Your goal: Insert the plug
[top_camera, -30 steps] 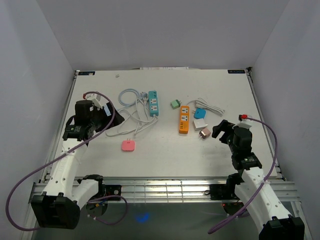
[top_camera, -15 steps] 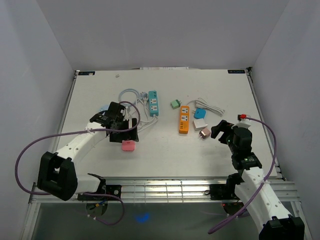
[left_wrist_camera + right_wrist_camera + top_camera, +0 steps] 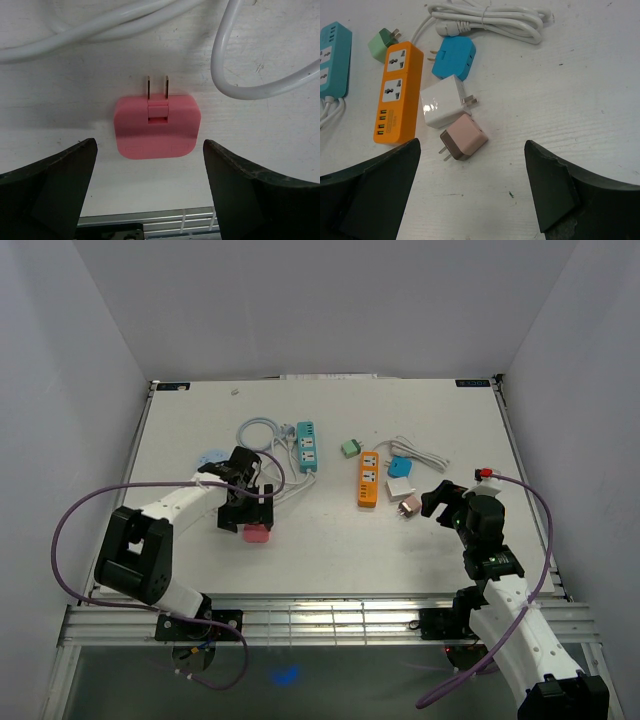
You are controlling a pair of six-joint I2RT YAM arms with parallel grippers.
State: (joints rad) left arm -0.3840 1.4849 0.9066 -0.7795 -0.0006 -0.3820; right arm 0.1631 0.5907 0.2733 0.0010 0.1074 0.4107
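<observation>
- The pink plug (image 3: 157,127) lies flat on the table (image 3: 330,550), on the left side toward the near edge. Its two prongs are folded out and point away from the arm's base.
- The left gripper (image 3: 245,512) hangs over it with its fingers spread wide, one on each side of the plug and clear of it, gripping nothing.
- A white cable (image 3: 250,75) loops just beyond the prongs and runs out of the wrist view. From above, the gripper covers part of the plug.
- Farther back is the teal power strip (image 3: 307,447), cut off at the edge of the right wrist view.
- The orange power strip (image 3: 399,92) lies right of centre. Loose beside it are a green adapter (image 3: 382,44), a blue adapter (image 3: 454,57), a white adapter (image 3: 442,107) and a rose-brown adapter (image 3: 465,137).
- The right gripper (image 3: 440,496) is near those adapters with its fingers wide apart and nothing between them.
</observation>
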